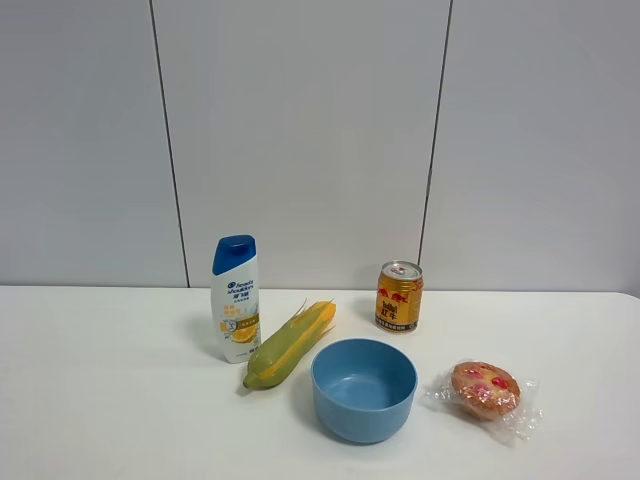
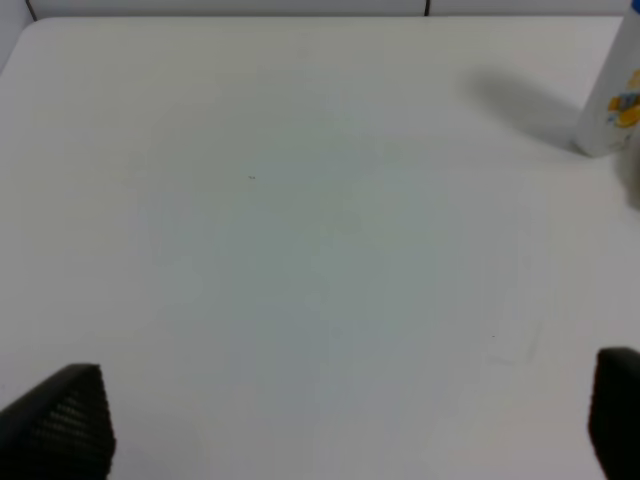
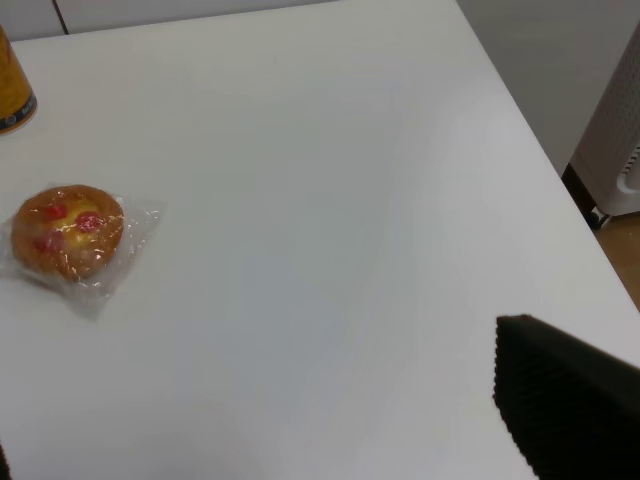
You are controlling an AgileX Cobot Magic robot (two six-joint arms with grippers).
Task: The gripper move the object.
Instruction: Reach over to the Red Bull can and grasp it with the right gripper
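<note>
The gold-yellow Red Bull can (image 1: 399, 296) stands upright on the white table (image 1: 100, 380), behind the blue bowl. Neither gripper shows in the exterior high view. In the right wrist view only the can's lower edge (image 3: 12, 95) shows, far from my right gripper (image 3: 290, 440), which is open and empty with one black finger (image 3: 570, 400) in sight. My left gripper (image 2: 340, 430) is open and empty over bare table, its black fingertips (image 2: 60, 425) wide apart. The can is out of the left wrist view.
A white blue-capped shampoo bottle (image 1: 236, 297) stands left of a corn cob (image 1: 289, 344). A blue bowl (image 1: 364, 388) sits in front of the can, a wrapped bun (image 1: 485, 389) to its right. The table's right edge (image 3: 540, 170) and a white appliance (image 3: 620, 140) show.
</note>
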